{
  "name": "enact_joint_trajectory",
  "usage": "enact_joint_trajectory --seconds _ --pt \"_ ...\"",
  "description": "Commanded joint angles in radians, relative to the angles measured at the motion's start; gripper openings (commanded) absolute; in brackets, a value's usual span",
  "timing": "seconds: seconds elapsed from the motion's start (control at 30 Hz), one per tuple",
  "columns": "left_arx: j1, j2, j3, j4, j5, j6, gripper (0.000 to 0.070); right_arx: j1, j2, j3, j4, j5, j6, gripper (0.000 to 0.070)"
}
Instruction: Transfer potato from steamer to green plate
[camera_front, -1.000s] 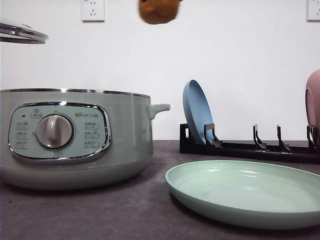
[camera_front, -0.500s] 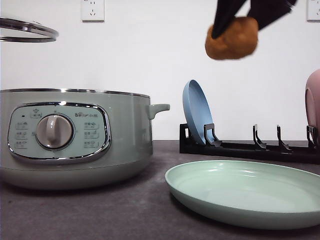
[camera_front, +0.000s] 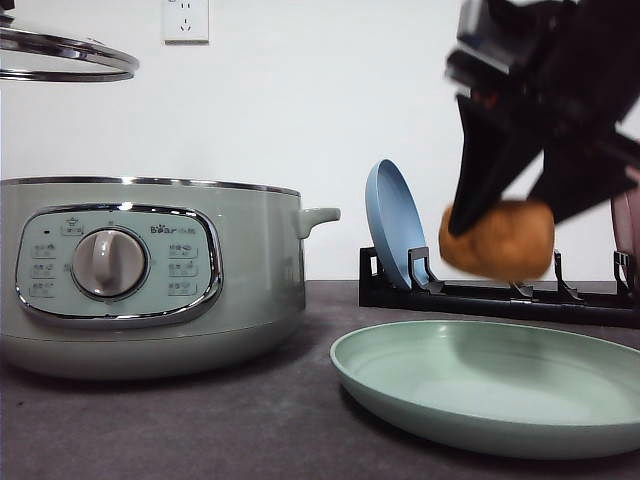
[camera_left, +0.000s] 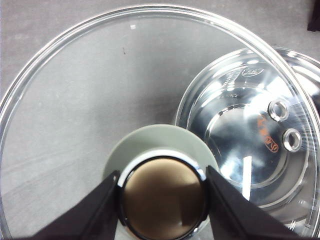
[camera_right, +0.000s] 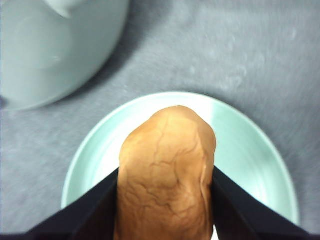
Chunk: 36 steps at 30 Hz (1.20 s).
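Right claw (camera_front: 500, 235) around potato (camera_front: 497, 240)

The front camera sits low at table height, facing the wall, close to the steamer (camera_front: 150, 275) at nine o'clock and the green plate (camera_front: 490, 385) at four o'clock. The right wrist camera looks straight down on that same plate (camera_right: 250, 145) from close above. The left wrist camera looks down through the glass lid (camera_left: 100, 90) into the steamer's bowl (camera_left: 250, 135).
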Motion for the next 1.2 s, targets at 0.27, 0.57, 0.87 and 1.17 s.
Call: enact_joint_trajectory --seconds 0.27,0.57,0.87,1.17 --pt "-0.017 -0.006 0.028 0.037 0.06 -0.002 0.0001 0.038 0.015 -0.164 0.205 0.049 0.123 0.0229" --pt "-0.057 -0.006 0.028 0.037 0.072 -0.002 0.0001 0.041 0.094 -0.174 0.217 0.075 0.138 0.0448" --pt "-0.122 -0.006 0.028 0.036 0.08 -0.002 0.0001 0.04 0.076 -0.172 0.23 0.081 0.14 0.0552" --pt "-0.205 0.022 0.028 0.054 0.08 -0.002 0.0001 0.04 -0.044 -0.13 0.222 0.094 0.129 0.0553"
